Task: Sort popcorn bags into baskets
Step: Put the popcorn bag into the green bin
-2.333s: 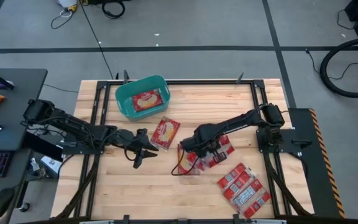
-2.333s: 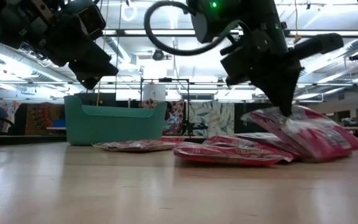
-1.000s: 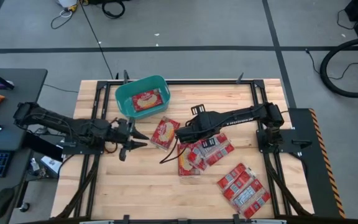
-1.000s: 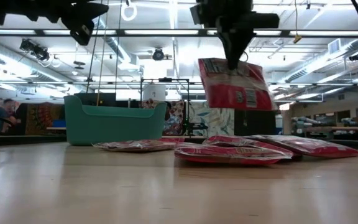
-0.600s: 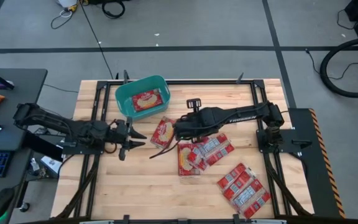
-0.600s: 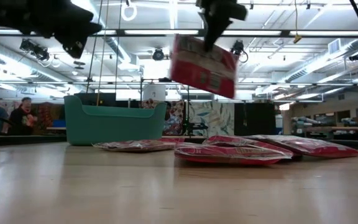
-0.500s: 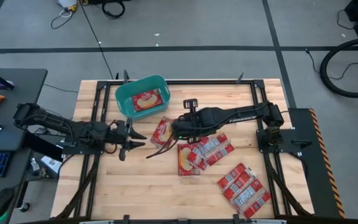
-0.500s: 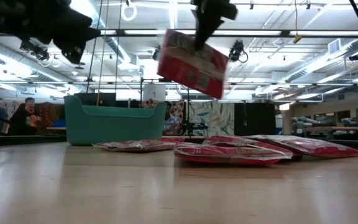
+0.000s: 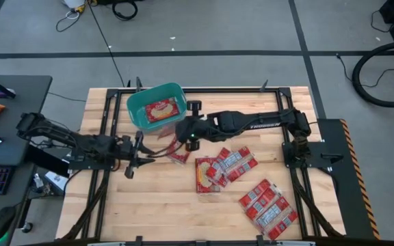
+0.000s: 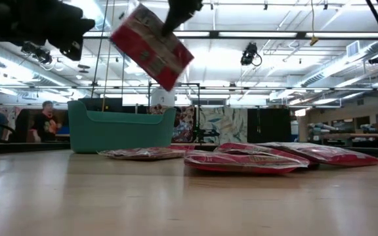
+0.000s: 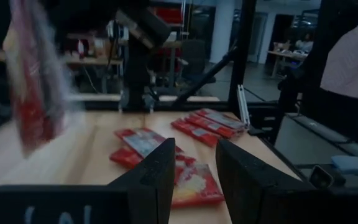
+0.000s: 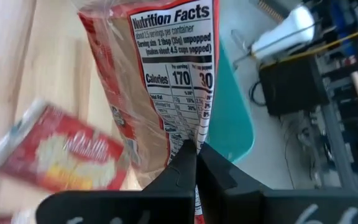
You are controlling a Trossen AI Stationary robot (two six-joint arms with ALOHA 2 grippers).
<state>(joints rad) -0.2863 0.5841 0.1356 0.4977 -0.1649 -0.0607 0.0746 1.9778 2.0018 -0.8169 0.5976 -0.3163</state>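
My right gripper (image 9: 182,131) reaches across the table's middle, just beside the teal tub (image 9: 137,109), and is shut on a red popcorn bag (image 10: 151,46) with a nutrition panel (image 12: 176,68). The tub stands on its base at the far left and holds one bag (image 9: 160,109). Another bag (image 9: 178,154) lies flat on the table under the right arm. My left gripper (image 9: 142,152) hovers open to the left of it, holding nothing. Several more bags lie flat in two groups (image 9: 221,167) (image 9: 268,205). My right gripper pinches the bag's end edge (image 12: 193,138) between its two fingers, coming from above. The bag is lifted clear of the table and hangs below the fingers, slanted toward the tub in the low view.
The tub (image 10: 120,129) stands beyond the flat bags (image 10: 248,160) in the low view. Bare wood lies along the table's near left side (image 9: 149,205). A black frame (image 9: 282,102) borders the table. People stand in the room behind (image 10: 44,121).
My right gripper has carried the bag up and toward the table's left and far side, from above the middle pile to beside the tub. The bag has gone from slanting low over the other bags to hanging slanted in the air. My left gripper has stayed open, rising and turning a little.
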